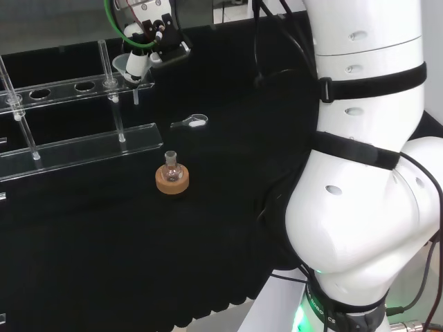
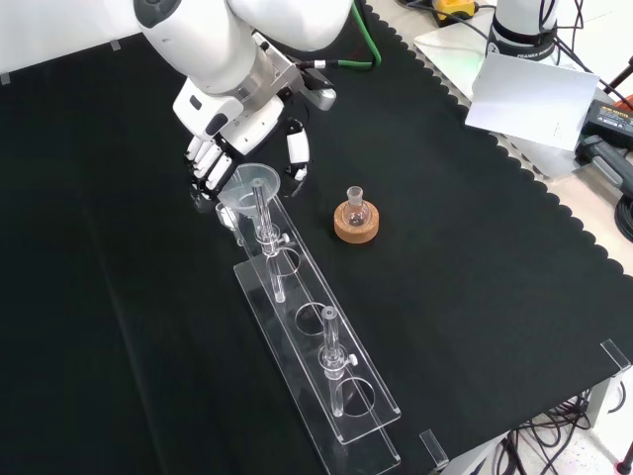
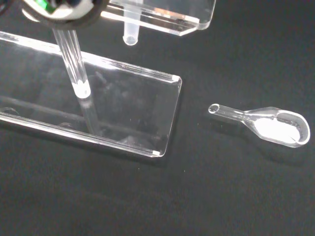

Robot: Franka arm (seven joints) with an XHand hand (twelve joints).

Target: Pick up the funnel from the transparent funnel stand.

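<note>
A clear funnel (image 2: 253, 182) sits in the end hole of the transparent stand (image 2: 315, 341), at the stand's far end in the front view. My hand (image 2: 240, 117) hovers right over it. Straight fingers (image 2: 205, 164) hang just left of the funnel's rim and the thumb (image 2: 297, 148) hangs to its right, a little apart from it. In the head view the funnel (image 1: 127, 66) is at the right end of the stand's upper shelf (image 1: 66, 90), with the hand (image 1: 144, 43) against it. The wrist view looks down on the funnel's stem tip (image 3: 130, 36) above the stand's base plate (image 3: 113, 105).
A small round flask on a cork ring (image 2: 356, 218) stands right of the stand in the front view, and nearer than the stand in the head view (image 1: 171, 177). A clear scoop (image 1: 192, 123) lies on the cloth beside the stand's end (image 3: 269, 126). The stand's posts (image 3: 75, 66) rise near the hand.
</note>
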